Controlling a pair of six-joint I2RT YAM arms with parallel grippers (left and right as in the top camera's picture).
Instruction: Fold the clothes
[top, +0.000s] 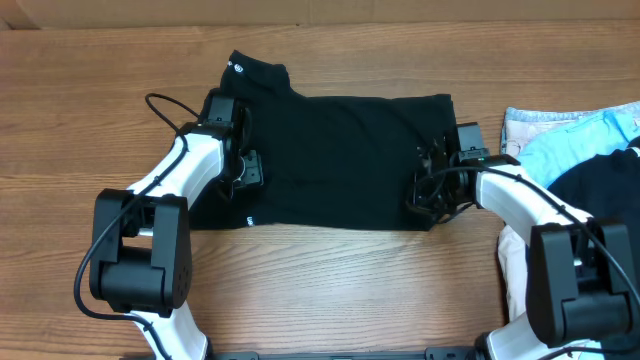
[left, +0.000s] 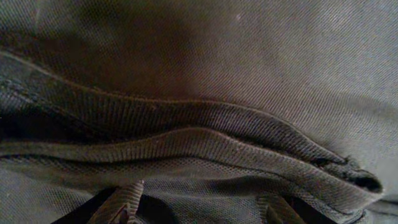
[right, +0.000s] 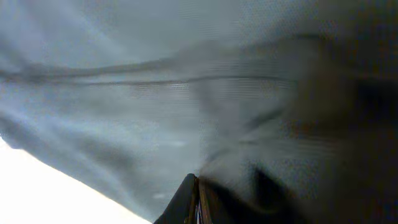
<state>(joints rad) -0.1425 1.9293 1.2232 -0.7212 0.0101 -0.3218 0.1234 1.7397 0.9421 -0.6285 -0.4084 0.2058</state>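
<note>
One plain black knit T-shirt (top: 340, 160) lies 9-to-3: right end effector (top: 432, 185) pinches its 3 o'clock edge, left end effector (top: 243, 165) at 9 o'clock, grip unclear.

I see the black T-shirt (left: 249, 68) very close, its edges bunched in folds above my left gripper (left: 199, 208), fingers apart.

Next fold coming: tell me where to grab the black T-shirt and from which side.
Grip the T-shirt at its two short side edges, left gripper from the left, right gripper from the right: it lies flat and wide across the table, and layered hems at the left edge give a lip to pinch.
</note>
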